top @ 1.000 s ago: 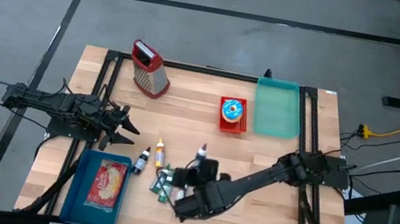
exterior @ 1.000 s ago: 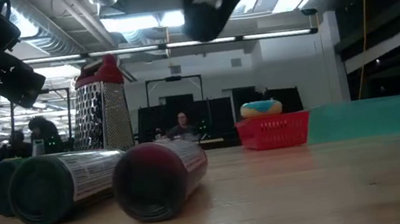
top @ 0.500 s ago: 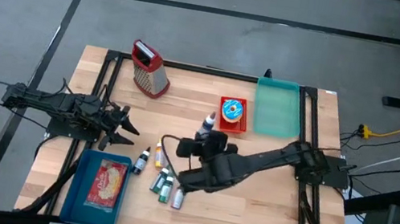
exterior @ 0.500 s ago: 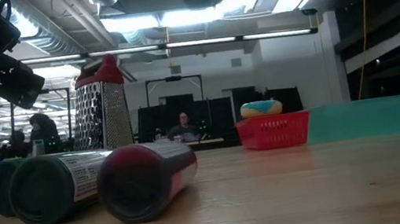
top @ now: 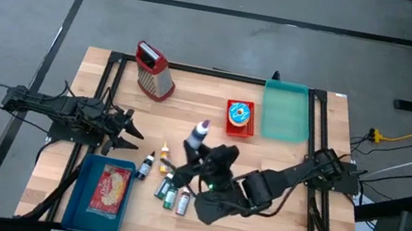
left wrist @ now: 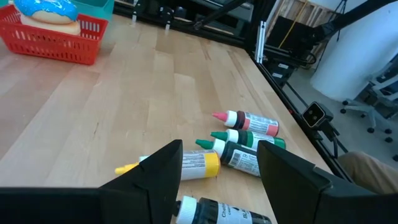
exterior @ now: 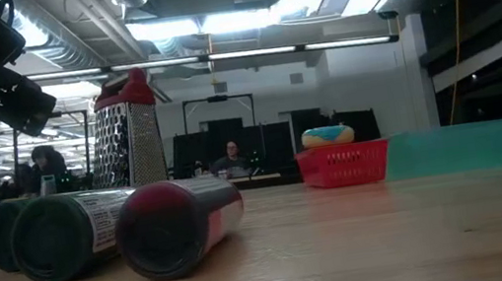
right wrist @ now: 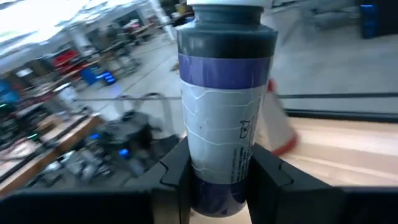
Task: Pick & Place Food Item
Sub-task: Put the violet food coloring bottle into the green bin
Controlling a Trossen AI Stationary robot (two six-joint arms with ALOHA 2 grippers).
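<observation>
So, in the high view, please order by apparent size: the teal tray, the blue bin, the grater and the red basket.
From largest to smallest:
1. Blue bin.
2. Teal tray.
3. Grater.
4. Red basket, close to the grater but a little smaller.

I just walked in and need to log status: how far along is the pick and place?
Pick done: the right gripper holds the purple bottle clear of the table. In hand: carrying it. Left: setting it down. The left gripper waits open at the table's left.
</observation>
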